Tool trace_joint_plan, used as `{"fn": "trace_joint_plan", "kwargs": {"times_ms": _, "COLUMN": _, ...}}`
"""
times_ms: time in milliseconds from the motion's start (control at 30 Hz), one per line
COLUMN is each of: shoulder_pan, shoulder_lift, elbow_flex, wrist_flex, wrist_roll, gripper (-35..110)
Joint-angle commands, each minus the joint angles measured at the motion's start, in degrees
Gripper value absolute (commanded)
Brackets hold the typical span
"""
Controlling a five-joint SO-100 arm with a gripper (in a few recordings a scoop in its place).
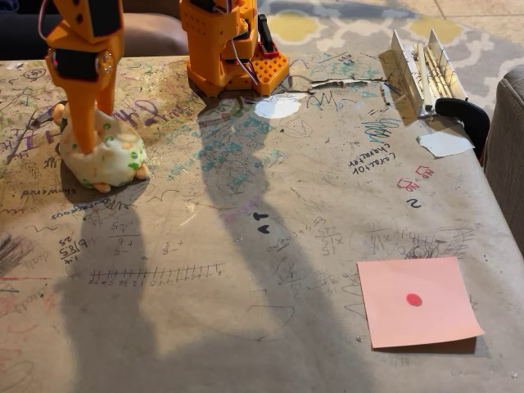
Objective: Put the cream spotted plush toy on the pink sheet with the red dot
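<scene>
Progress: early; plush (pixel 110 160) not yet on the sheet (pixel 417 301), judging by their positions.
Plush place: far left of table (pixel 270 246), well apart from sheet at near right.
Claw (pixel 82 139): down on plush top, fingers sunk into it; appears to pinch it, grip unconfirmed.
Left: lift, carry, release on red dot (pixel 413 300).
Plush look: rounded, cream, green and orange spots, orange feet.

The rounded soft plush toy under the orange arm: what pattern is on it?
Cream plush toy with green and orange spots, in the fixed view.
</scene>
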Motion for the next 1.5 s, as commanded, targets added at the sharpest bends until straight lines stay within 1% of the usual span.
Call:
{"fn": "trace_joint_plan", "kwargs": {"times_ms": 0, "shoulder_pan": -0.88, "shoulder_lift": 0.62, "elbow_flex": -3.34, "wrist_flex": 3.34, "wrist_roll": 2.99, "gripper": 28}}
{"fn": "trace_joint_plan", "kwargs": {"times_ms": 67, "shoulder_pan": 0.18, "shoulder_lift": -1.14, "elbow_flex": -3.78, "wrist_flex": 4.04, "wrist_roll": 3.60, "gripper": 28}}
{"fn": "trace_joint_plan", "kwargs": {"times_ms": 200, "shoulder_pan": 2.37, "shoulder_lift": -5.98, "elbow_flex": -3.25, "wrist_flex": 0.26, "wrist_roll": 2.29, "gripper": 29}}
{"fn": "trace_joint_plan", "kwargs": {"times_ms": 333, "shoulder_pan": 4.66, "shoulder_lift": -13.71, "elbow_flex": -6.68, "wrist_flex": -2.29, "wrist_roll": 1.05, "gripper": 29}}
{"fn": "trace_joint_plan", "kwargs": {"times_ms": 433, "shoulder_pan": 5.36, "shoulder_lift": -16.35, "elbow_flex": -9.05, "wrist_flex": -1.23, "wrist_roll": 0.44, "gripper": 28}}
{"fn": "trace_joint_plan", "kwargs": {"times_ms": 533, "shoulder_pan": 4.48, "shoulder_lift": -15.56, "elbow_flex": -8.00, "wrist_flex": -1.32, "wrist_roll": -0.70, "gripper": 21}}
{"fn": "trace_joint_plan", "kwargs": {"times_ms": 600, "shoulder_pan": 4.13, "shoulder_lift": -14.77, "elbow_flex": -7.38, "wrist_flex": -1.41, "wrist_roll": -1.14, "gripper": 7}}
{"fn": "trace_joint_plan", "kwargs": {"times_ms": 667, "shoulder_pan": 2.90, "shoulder_lift": -13.71, "elbow_flex": -6.06, "wrist_flex": -1.41, "wrist_roll": -2.55, "gripper": 0}}
{"fn": "trace_joint_plan", "kwargs": {"times_ms": 800, "shoulder_pan": 0.18, "shoulder_lift": -6.15, "elbow_flex": -1.85, "wrist_flex": -1.32, "wrist_roll": -3.25, "gripper": 0}}
{"fn": "trace_joint_plan", "kwargs": {"times_ms": 900, "shoulder_pan": -6.59, "shoulder_lift": 5.36, "elbow_flex": 2.37, "wrist_flex": -0.70, "wrist_roll": 0.70, "gripper": 0}}
{"fn": "trace_joint_plan", "kwargs": {"times_ms": 1100, "shoulder_pan": -27.51, "shoulder_lift": 26.89, "elbow_flex": 1.76, "wrist_flex": 1.41, "wrist_roll": 18.46, "gripper": 0}}
{"fn": "trace_joint_plan", "kwargs": {"times_ms": 1233, "shoulder_pan": -41.13, "shoulder_lift": 45.26, "elbow_flex": -0.09, "wrist_flex": 2.46, "wrist_roll": 27.25, "gripper": 0}}
{"fn": "trace_joint_plan", "kwargs": {"times_ms": 1367, "shoulder_pan": -53.09, "shoulder_lift": 58.27, "elbow_flex": -9.32, "wrist_flex": 11.78, "wrist_roll": 32.26, "gripper": 0}}
{"fn": "trace_joint_plan", "kwargs": {"times_ms": 1467, "shoulder_pan": -60.82, "shoulder_lift": 65.48, "elbow_flex": -16.26, "wrist_flex": 18.02, "wrist_roll": 33.22, "gripper": 0}}
